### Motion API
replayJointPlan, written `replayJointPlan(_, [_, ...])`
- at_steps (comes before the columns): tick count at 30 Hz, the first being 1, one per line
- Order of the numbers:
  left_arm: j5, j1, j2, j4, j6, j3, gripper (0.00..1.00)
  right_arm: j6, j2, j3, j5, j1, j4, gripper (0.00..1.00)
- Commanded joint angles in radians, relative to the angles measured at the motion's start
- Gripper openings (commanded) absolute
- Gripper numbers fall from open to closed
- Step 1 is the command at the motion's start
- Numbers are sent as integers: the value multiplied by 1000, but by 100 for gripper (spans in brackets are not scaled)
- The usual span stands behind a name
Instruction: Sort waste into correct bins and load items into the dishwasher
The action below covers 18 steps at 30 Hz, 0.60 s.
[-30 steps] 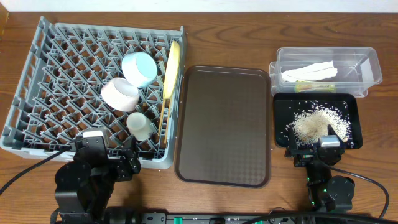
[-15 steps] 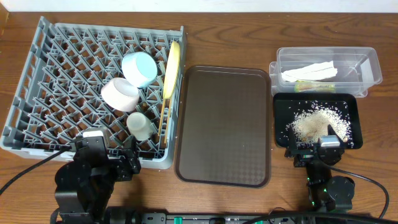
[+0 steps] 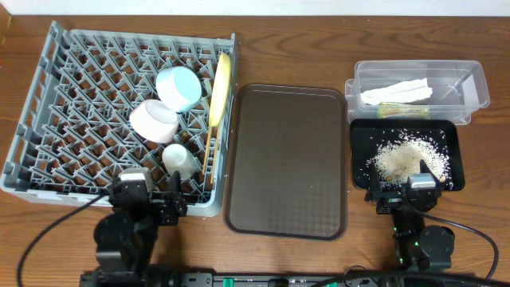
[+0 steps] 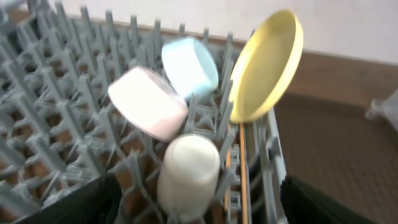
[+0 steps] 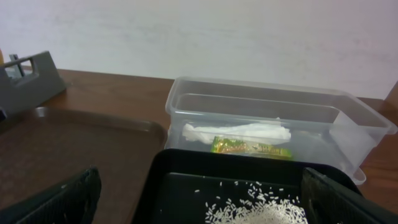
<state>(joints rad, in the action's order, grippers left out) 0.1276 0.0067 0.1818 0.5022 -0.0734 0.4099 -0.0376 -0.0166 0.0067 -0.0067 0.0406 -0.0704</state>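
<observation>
Left gripper point(image 4: 199, 182): fingers spread wide, holding nothing, at the near edge of the grey dish rack point(image 3: 48, 119).
Right gripper point(image 5: 200, 177): jaws wide apart, empty, at the near rim of the black tray point(image 5: 186, 165).
Rack load: yellow plate point(image 4: 266, 65) on edge along the right side; light blue bowl point(image 4: 189, 67) and white-pink bowl point(image 4: 148, 102) tilted; small white cup point(image 4: 188, 176) nearest.
Chopsticks point(image 3: 209, 151): seemingly lying beside the plate, blurred.
Clear tub point(image 5: 261, 102): holds the napkin point(image 5: 236, 132) and snack wrapper point(image 5: 252, 147).
Rice point(image 3: 406, 158): heaped in the black tray.
Brown tray point(image 3: 287, 159): between rack and bins.
</observation>
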Motion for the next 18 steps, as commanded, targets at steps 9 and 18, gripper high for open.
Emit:
replayJointPlan(9, [-70, 3, -180, -571, -13, -385, 85, -13, 8, -1, 4, -2, -4, 99])
replayJointPlan(18, [-111, 3, -180, -515, -7, -406, 85, -13, 8, -1, 4, -2, -5, 99])
